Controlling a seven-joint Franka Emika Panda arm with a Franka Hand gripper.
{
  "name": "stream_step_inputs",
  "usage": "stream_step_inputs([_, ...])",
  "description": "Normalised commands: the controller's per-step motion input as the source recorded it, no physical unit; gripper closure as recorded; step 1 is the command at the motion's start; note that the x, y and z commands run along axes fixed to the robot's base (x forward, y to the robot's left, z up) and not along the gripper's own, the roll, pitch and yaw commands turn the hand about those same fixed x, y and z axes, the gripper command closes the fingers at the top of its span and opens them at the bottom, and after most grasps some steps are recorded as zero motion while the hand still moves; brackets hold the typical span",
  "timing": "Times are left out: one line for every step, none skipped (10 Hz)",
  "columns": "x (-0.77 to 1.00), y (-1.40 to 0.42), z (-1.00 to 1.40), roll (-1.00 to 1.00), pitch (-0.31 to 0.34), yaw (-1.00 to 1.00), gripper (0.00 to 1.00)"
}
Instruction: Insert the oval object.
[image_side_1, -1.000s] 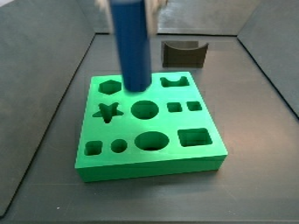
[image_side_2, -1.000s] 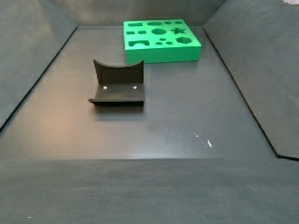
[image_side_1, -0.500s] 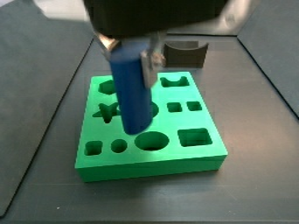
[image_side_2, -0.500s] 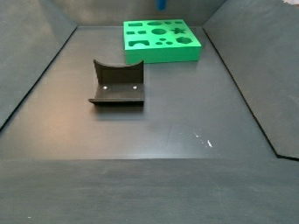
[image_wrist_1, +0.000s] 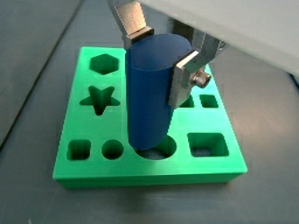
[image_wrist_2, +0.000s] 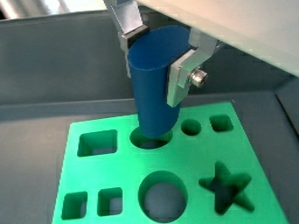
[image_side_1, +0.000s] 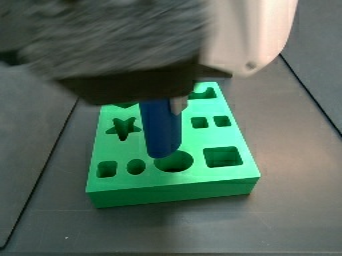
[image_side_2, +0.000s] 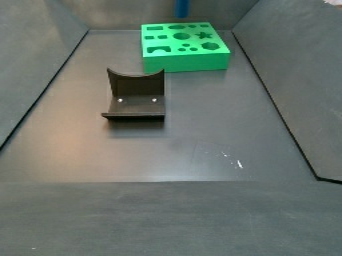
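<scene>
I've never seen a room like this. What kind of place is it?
Probably a robot test bench: a gripper holds a blue peg over a green block of shaped holes, with a dark fixture on a bare grey floor.

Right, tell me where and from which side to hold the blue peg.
Upper half, from above: the gripper already clamps the blue peg there, finger plates on opposite sides. It hangs upright, its lower end above the green block, so the bottom must stay free.

I get even, soft light in every view, with the green block (image_wrist_1: 152, 166) bright against a dim grey surface (image_side_2: 187, 150). In a side view the gripper (image_side_1: 167, 75) fills the frame from nine to two o'clock as a grey, out-of-focus blur. Both wrist views are sharp, with the arm's pale housing at one o'clock.
</scene>
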Motion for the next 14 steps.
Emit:
stream_step_inputs([-0.02, -0.02, -0.09, 0.19, 0.000, -0.98, 1.00])
stream_step_inputs([0.00, -0.03, -0.07, 0.17, 0.000, -0.98, 1.00])
stream_step_inputs([0.06, -0.09, 0.00, 0.10, -0.010, -0.95, 1.00])
stream_step_inputs([0.27, -0.13, 0.00, 0.11, 0.000, -0.77, 1.00])
stream_step_inputs([0.44, -0.13, 0.00, 0.15, 0.000, -0.64, 1.00])
stream_step_inputs([0.52, -0.14, -0.04, 0.17, -0.010, -0.57, 1.00])
stream_step_inputs([0.43, -0.14, -0.32, 0.18, -0.031, -0.67, 1.00])
stream_step_inputs([0.37, -0.17, -0.56, 0.20, -0.033, -0.70, 1.00])
stream_step_inputs([0.40, -0.20, -0.57, 0.32, 0.130, -0.40, 1.00])
stream_step_inputs([0.26, -0.16, -0.22, 0.40, 0.249, -0.31, 1.00])
stream_step_inputs([0.23, -0.15, -0.15, 0.41, 0.271, -0.29, 1.00])
stream_step_inputs([0.33, -0.06, -0.28, 0.31, 0.307, -0.29, 1.00])
stream_step_inputs([-0.03, 0.02, 0.00, 0.05, 0.000, 0.00, 1.00])
stream_step_inputs([0.00, 0.00, -0.09, 0.00, 0.014, -0.06, 1.00])
